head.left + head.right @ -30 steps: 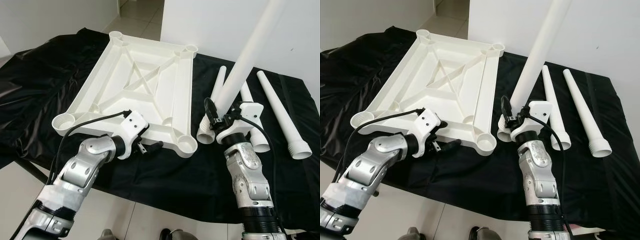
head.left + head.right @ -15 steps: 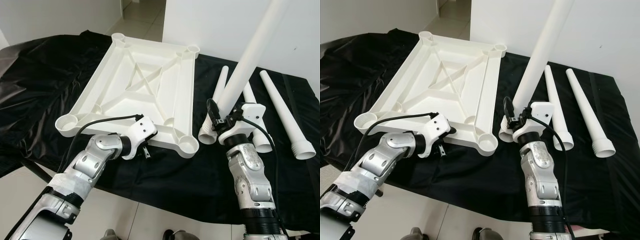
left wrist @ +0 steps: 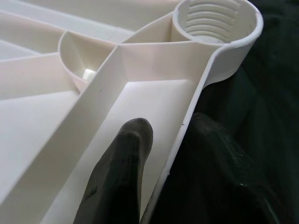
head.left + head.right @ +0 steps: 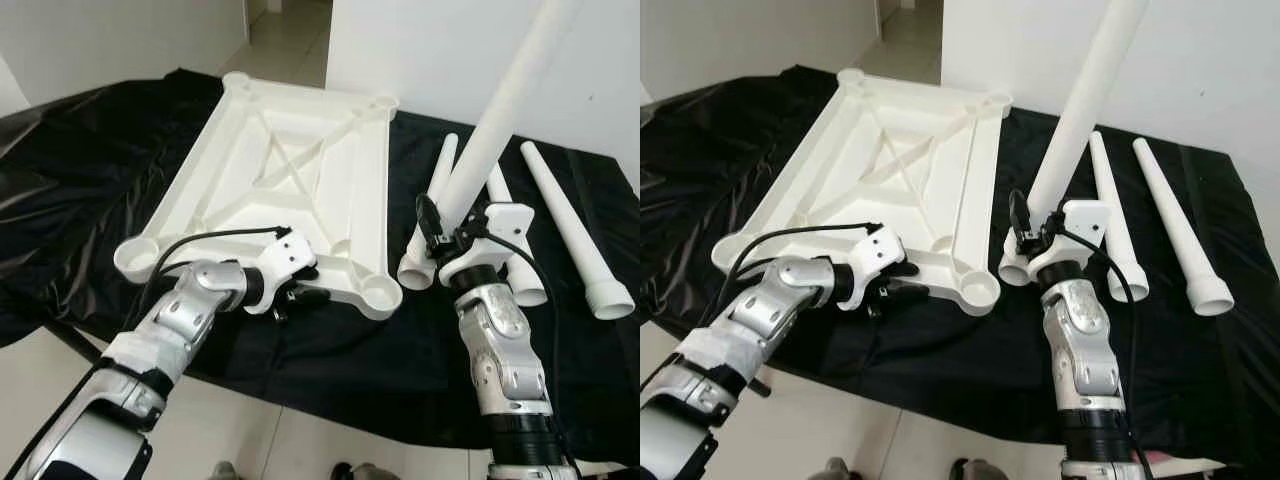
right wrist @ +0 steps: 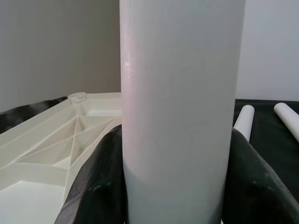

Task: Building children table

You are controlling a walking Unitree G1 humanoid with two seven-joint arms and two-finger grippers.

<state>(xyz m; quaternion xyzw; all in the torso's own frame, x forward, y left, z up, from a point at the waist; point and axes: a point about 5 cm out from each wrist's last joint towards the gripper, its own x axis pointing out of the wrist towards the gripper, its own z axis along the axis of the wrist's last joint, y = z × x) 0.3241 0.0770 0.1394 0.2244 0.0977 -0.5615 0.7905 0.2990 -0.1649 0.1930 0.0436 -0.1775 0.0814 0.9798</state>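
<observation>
Tabletop: I saw the white tabletop [image 4: 290,170] lying upside down on the black cloth [image 4: 90,180], ribs and corner sockets facing up, its far edge towards the doorway.
Near socket: the threaded socket [image 3: 216,21] at the near right corner stood open; I could see the threads inside, and part of its bottom.
Left gripper: my left gripper [image 4: 303,293] was at the tabletop's near rim, close to that socket. In the left wrist view one finger [image 3: 122,172] lay inside the rim and the other outside it, with the wall between them. I read that as clamped on the rim, though the finger bases were cut off by the frame edge.
Held leg: my right gripper [image 4: 452,240] was closed around a white table leg [image 4: 500,110], held upright and leaning away. Its top ran out of the frame, and its lower end was hidden behind the wrist.
Spare legs: three more legs [image 4: 572,230] lay on the cloth to the right; the two nearest were partly covered by the held leg and the arm.
Surroundings: white wall [image 4: 430,50] behind, tiled floor [image 4: 280,30] beyond.
</observation>
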